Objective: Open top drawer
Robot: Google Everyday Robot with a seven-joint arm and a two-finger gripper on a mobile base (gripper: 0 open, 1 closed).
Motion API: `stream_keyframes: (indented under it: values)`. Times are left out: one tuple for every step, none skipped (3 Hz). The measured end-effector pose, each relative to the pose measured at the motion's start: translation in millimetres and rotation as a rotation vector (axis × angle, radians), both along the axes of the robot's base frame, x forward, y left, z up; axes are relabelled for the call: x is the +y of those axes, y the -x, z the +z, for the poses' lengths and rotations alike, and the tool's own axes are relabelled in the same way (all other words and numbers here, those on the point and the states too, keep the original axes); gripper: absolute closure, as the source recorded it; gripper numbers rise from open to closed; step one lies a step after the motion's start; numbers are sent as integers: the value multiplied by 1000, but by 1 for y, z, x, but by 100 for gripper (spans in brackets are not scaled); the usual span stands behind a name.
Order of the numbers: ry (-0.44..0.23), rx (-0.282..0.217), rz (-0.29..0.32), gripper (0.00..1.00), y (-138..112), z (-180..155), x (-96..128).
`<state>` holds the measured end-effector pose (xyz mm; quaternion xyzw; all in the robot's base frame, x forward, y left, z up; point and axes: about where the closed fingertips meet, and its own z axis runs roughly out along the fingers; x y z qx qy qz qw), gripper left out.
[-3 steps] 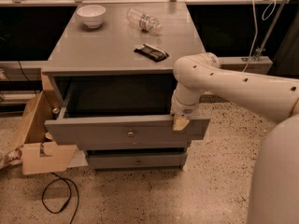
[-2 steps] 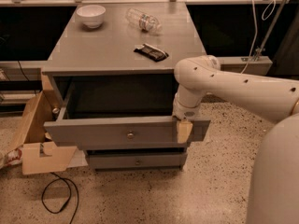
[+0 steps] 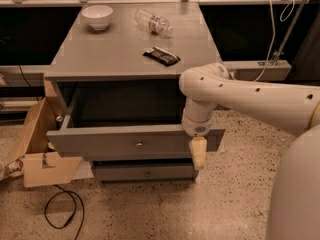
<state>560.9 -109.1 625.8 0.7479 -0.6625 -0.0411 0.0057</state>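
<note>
The top drawer (image 3: 100, 144) stands well out of the grey cabinet in the middle of the frame, its dark box showing behind the flat front. Its small round knob (image 3: 139, 144) sits at the centre of that front. The claw (image 3: 198, 154) hangs at the right end of the drawer front, to the right of the knob and apart from it, pointing down over the front's lower edge. It lies against or just before the panel; which one I cannot tell. The claw is almost fully open and has hold of nothing. The white arm (image 3: 250, 101) reaches in from the right edge of the frame and bends down over the drawer's top rim.

Below the top drawer, a shorter grey drawer (image 3: 120, 173) is shut. On the tabletop (image 3: 110, 54) above, a white bowl (image 3: 97, 16) stands at upper left, a clear bottle (image 3: 153, 21) lies on its side near the top centre, and a dark wrapped bar (image 3: 161, 56) lies nearer the front. A cardboard box (image 3: 35, 144) leans at the cabinet's left, and a black cable (image 3: 62, 211) loops on the speckled floor at lower left.
</note>
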Motion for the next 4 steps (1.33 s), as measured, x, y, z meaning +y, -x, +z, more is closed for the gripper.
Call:
stream_keyframes:
  values:
    - [27, 26, -1, 13, 18, 1, 1]
    - [27, 28, -13, 44, 34, 6, -2]
    - [27, 28, -13, 67, 34, 10, -2]
    - [-6, -7, -35, 90, 41, 12, -9]
